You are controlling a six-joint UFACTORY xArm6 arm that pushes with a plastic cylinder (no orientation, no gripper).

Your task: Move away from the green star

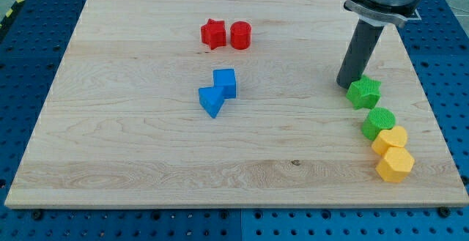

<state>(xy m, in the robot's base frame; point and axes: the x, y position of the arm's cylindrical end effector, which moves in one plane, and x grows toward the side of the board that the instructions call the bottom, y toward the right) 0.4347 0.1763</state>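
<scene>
The green star (pixel 364 92) lies near the board's right edge, about halfway up the view. My tip (pixel 346 85) stands just to the star's upper left, touching it or nearly so. The dark rod rises from there to the arm at the view's top right.
A green cylinder (pixel 379 122) lies just below the star, with two yellow blocks (pixel 389 140) (pixel 395 165) below that. A red star (pixel 213 34) and red cylinder (pixel 240 34) sit at top centre. Two blue blocks (pixel 225 82) (pixel 211 100) touch mid-board. The wooden board (pixel 146 160) lies on a blue pegboard.
</scene>
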